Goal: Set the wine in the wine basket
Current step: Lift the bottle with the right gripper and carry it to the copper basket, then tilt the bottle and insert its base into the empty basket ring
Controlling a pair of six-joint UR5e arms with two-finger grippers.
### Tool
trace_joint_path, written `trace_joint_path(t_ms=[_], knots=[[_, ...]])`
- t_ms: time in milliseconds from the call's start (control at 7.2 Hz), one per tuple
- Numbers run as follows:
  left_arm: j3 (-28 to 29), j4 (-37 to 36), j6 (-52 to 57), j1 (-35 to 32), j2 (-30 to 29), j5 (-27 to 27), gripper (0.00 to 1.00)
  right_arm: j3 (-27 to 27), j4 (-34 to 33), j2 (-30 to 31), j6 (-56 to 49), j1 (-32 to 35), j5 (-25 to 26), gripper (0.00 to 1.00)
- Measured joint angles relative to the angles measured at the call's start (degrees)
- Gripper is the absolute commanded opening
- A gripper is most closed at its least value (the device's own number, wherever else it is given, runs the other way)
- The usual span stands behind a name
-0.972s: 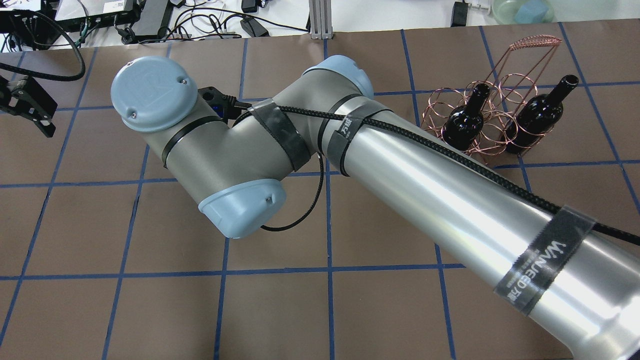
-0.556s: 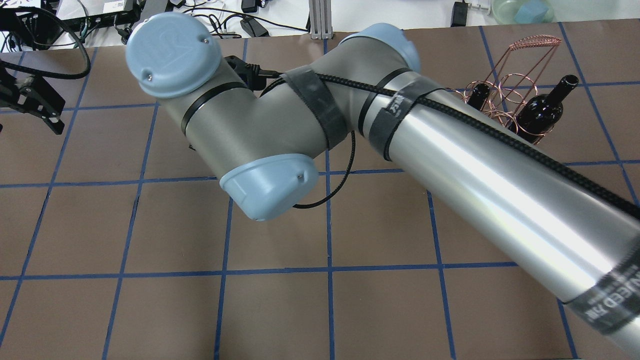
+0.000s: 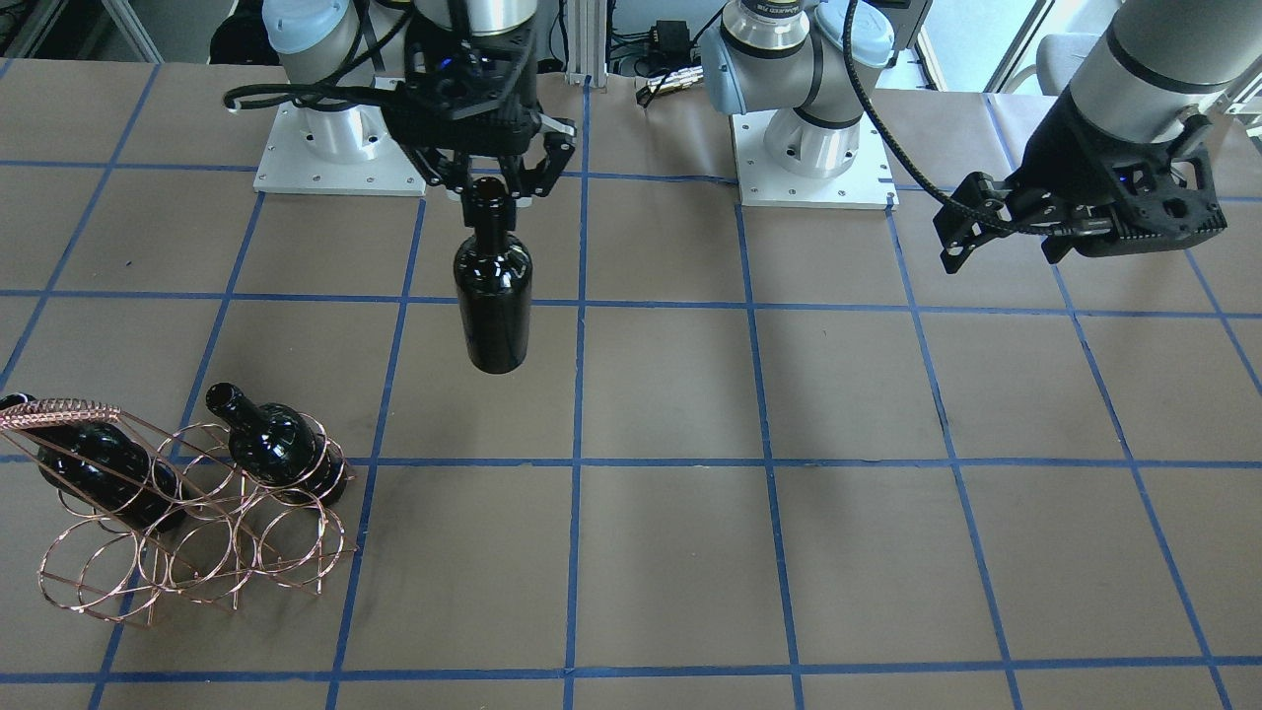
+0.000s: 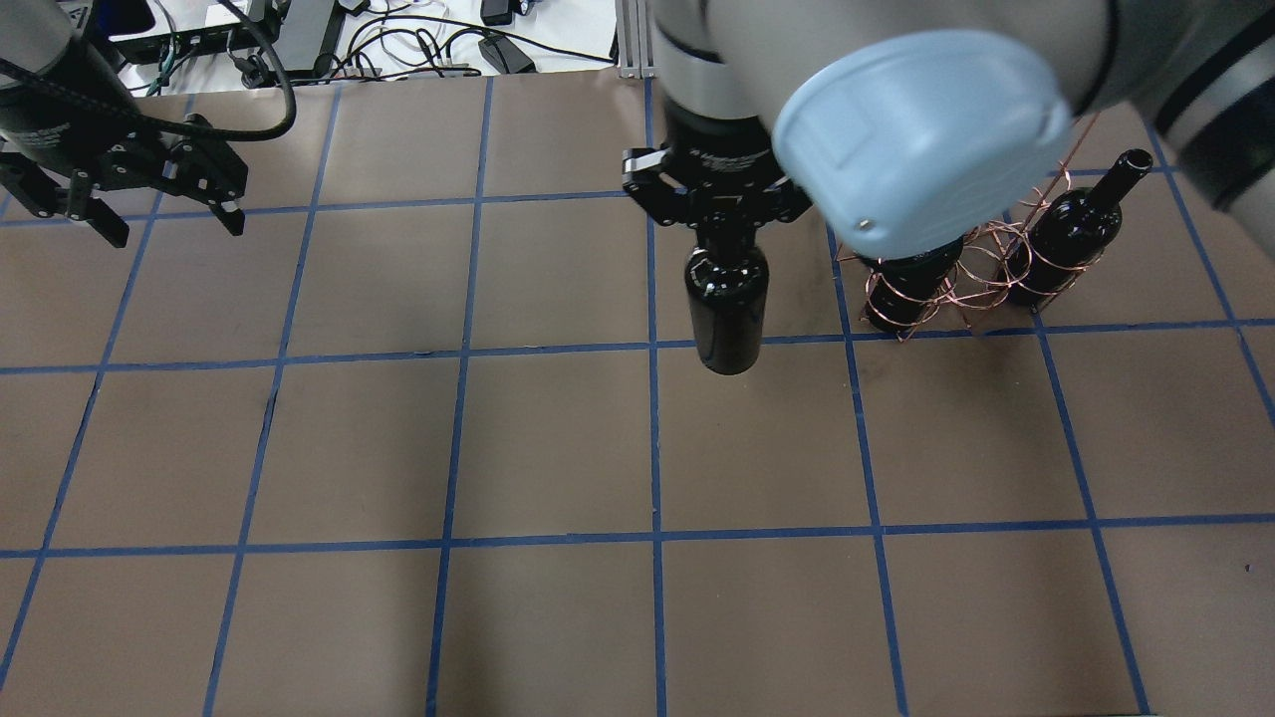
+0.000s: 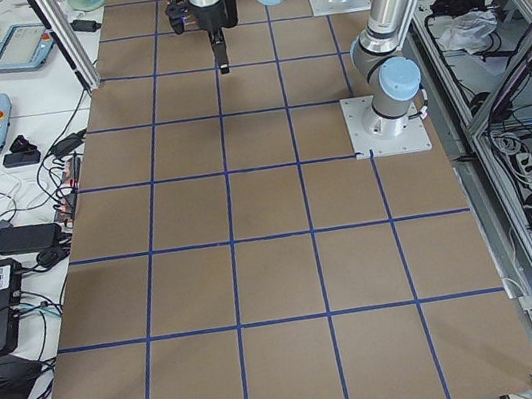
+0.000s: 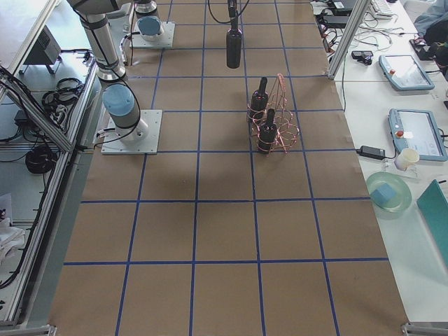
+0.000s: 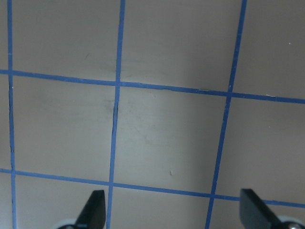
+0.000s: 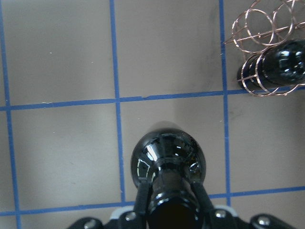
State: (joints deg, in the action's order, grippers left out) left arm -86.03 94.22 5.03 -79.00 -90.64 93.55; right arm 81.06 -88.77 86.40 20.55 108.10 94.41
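A glossy black wine bottle (image 4: 727, 309) hangs upright above the table, and my right gripper (image 4: 728, 231) is shut on its neck. In the right wrist view the fingers (image 8: 142, 200) clamp the neck above the bottle's shoulder (image 8: 167, 160). The front-facing view shows the same bottle (image 3: 492, 296) below the right gripper (image 3: 490, 189). The copper wire wine basket (image 3: 197, 552) stands to the robot's right with two more bottles (image 3: 281, 449) (image 3: 99, 473) lying in its rings. The basket (image 4: 981, 264) is partly hidden by my right arm. My left gripper (image 4: 169, 221) hovers open and empty at the far left.
The brown table (image 4: 558, 448) carries a blue tape grid. Cables and devices (image 4: 398, 40) lie beyond its far edge. The two arm bases (image 3: 813, 158) (image 3: 335, 148) are bolted on at the robot's side. The left fingertips (image 7: 95, 205) show only bare table below.
My right arm has swung out of the overhead camera's way, and its gripper with the bottle now shows left of the basket. The left gripper has shifted slightly rightward.
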Motion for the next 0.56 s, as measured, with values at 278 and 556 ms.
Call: trace_joint_path(t_ms=[278,556], knots=[[-0.08,-1.55,-0.54,-1.49,-0.16,0.03,1.00,-0.04,5.46,4.08,-11.49,-8.85,-0.03,0.00],[-0.43,-1.54,-0.46,-1.97,0.21,-0.10,1.00,-0.13,10.92,8.20,-20.69,-14.90,0.01,0.00]])
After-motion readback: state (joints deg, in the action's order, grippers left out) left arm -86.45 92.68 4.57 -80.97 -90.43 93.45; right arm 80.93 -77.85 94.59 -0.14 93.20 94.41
